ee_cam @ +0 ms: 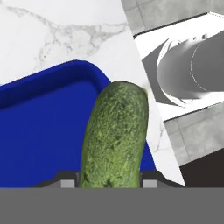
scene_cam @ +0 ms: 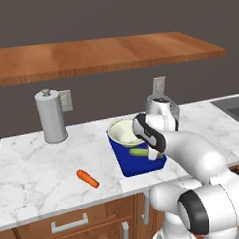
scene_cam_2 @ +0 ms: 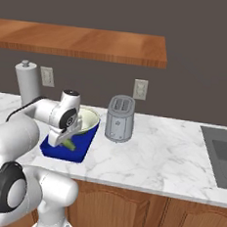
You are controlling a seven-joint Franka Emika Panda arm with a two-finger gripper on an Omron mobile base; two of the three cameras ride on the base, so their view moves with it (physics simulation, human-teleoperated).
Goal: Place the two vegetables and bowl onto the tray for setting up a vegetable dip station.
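Observation:
The dark green cucumber [ee_cam: 116, 140] is between the two fingertips of my gripper [ee_cam: 109, 183], which is shut on it just over the deep blue tray [ee_cam: 39, 131]. From the left base view, the cucumber [scene_cam: 138, 151] hangs low above the tray [scene_cam: 136, 167] at the gripper [scene_cam: 151, 154]. The pale cream bowl [scene_cam: 123, 132] sits on the tray's far end. The orange carrot [scene_cam: 87, 178] lies on the marble counter left of the tray. In the right base view the gripper [scene_cam_2: 63, 141] holds the cucumber [scene_cam_2: 69, 144] over the tray [scene_cam_2: 77, 154], in front of the bowl [scene_cam_2: 87, 120].
A grey toaster [scene_cam_2: 120, 118] stands right of the tray against the wall. A paper towel holder [scene_cam: 51, 116] stands at the back left. A sink [scene_cam_2: 222, 150] is set into the counter at far right. A wooden shelf [scene_cam: 104, 53] hangs overhead.

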